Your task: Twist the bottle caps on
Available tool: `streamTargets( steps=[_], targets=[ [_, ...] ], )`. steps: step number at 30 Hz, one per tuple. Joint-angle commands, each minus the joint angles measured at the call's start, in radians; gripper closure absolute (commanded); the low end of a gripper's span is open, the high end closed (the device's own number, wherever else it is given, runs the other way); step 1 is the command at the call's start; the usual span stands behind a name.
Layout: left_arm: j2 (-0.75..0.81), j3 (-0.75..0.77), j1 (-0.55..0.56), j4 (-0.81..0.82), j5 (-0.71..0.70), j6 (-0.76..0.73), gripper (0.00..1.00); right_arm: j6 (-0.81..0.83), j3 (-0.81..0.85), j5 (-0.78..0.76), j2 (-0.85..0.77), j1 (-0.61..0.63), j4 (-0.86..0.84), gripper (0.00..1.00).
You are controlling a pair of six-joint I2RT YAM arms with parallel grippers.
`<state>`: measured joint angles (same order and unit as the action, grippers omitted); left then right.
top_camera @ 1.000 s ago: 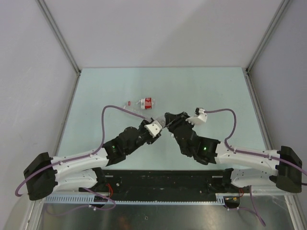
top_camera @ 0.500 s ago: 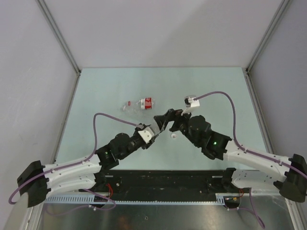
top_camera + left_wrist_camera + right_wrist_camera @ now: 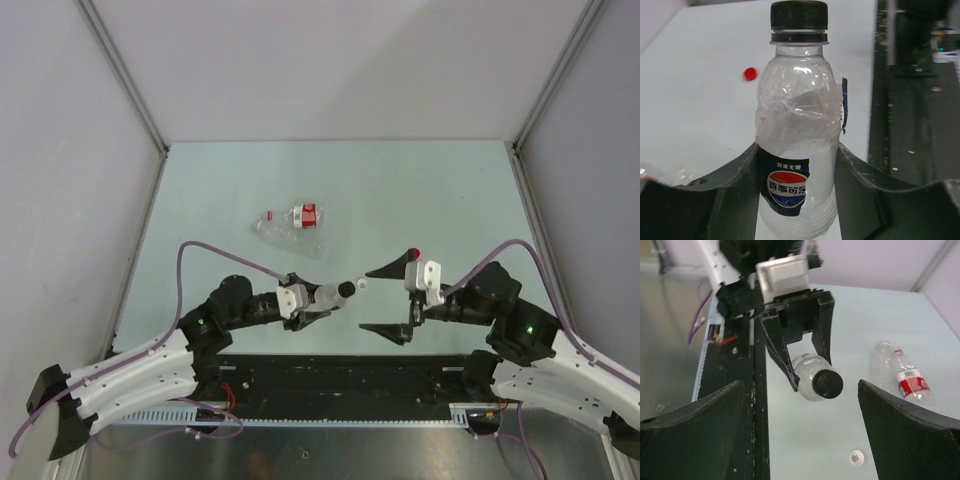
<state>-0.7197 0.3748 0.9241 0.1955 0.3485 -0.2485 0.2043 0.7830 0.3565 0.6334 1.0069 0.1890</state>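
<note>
My left gripper point(image 3: 313, 299) is shut on a clear bottle point(image 3: 799, 150) with a blue label, held level above the table with its neck pointing right. A black cap point(image 3: 346, 290) sits on that neck point(image 3: 799, 15). The right gripper point(image 3: 386, 300) stands wide open just right of the cap, touching nothing, and the capped bottle point(image 3: 815, 377) shows between its fingers point(image 3: 910, 425). A white cap point(image 3: 362, 284) lies on the table under the bottle's neck point(image 3: 856, 457). A red cap point(image 3: 414, 252) lies near the right gripper's far finger point(image 3: 750, 74).
Two more bottles lie side by side farther back, left of centre: a clear one point(image 3: 272, 224) and one with a red-and-white label point(image 3: 306, 214); the right wrist view shows them too point(image 3: 910, 380). The black base rail point(image 3: 330, 375) runs along the near edge.
The right gripper let go of the black cap, opened wide and moved up and toward the near edge. The left arm pulled the capped bottle back toward the near edge.
</note>
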Motion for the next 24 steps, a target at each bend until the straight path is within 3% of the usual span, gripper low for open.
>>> streamTargets(
  steps=[1, 12, 16, 24],
  targets=[
    [0.035, 0.01, -0.012, -0.07, 0.303, -0.051, 1.0, 0.217, -0.017, 0.185, -0.009, 0.008, 0.142, 0.02],
    [0.01, 0.029, -0.012, -0.106, 0.39, -0.068, 0.99, 0.249, -0.018, 0.196, 0.052, 0.019, 0.153, 0.16],
    [0.001, 0.035, -0.012, -0.107, 0.385, -0.061, 0.99, 0.229, -0.017, 0.158, 0.087, 0.034, 0.138, 0.35],
    [0.009, 0.035, -0.012, -0.107, 0.347, -0.037, 0.99, 0.223, -0.011, 0.108, 0.112, 0.084, 0.133, 0.36]
  ],
)
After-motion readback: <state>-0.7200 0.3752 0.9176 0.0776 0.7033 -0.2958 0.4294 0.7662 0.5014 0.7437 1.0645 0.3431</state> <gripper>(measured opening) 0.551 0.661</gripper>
